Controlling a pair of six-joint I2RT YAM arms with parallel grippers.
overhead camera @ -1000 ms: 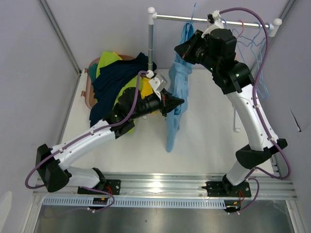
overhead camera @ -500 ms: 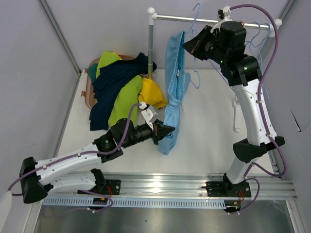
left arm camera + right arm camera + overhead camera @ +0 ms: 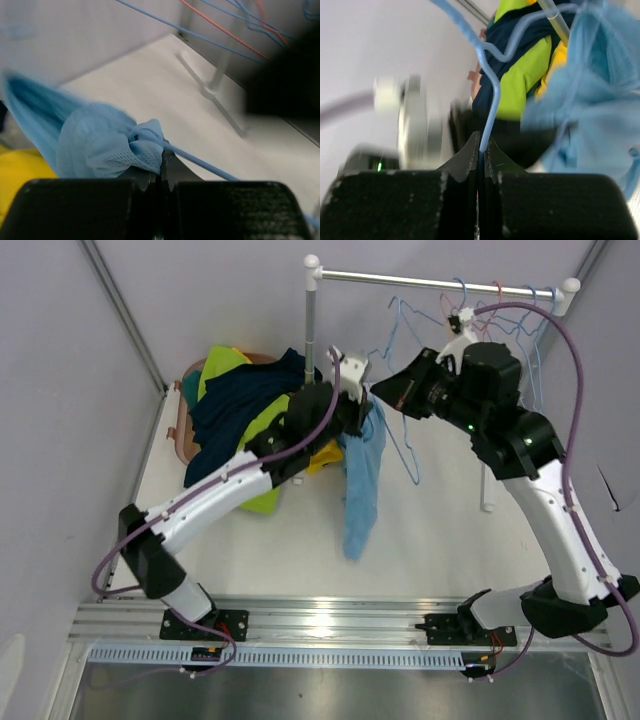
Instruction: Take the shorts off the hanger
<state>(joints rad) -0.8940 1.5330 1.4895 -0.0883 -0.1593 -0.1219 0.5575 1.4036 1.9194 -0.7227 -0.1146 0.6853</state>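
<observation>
4 other shorts (image 3: 245,405) are lying piled on the left. We are holding the light blue shorts (image 3: 362,485) bunched in the clamped left gripper (image 3: 161,164), with the cloth hanging below. The right gripper (image 3: 480,147) is pinching the blue hanger (image 3: 494,100). Risk: the cloth is bunching around the wire, so pulling apart may snag it.

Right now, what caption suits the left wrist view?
Shut left gripper pinches bunched light blue mesh shorts, thin blue hanger wire emerging.
</observation>
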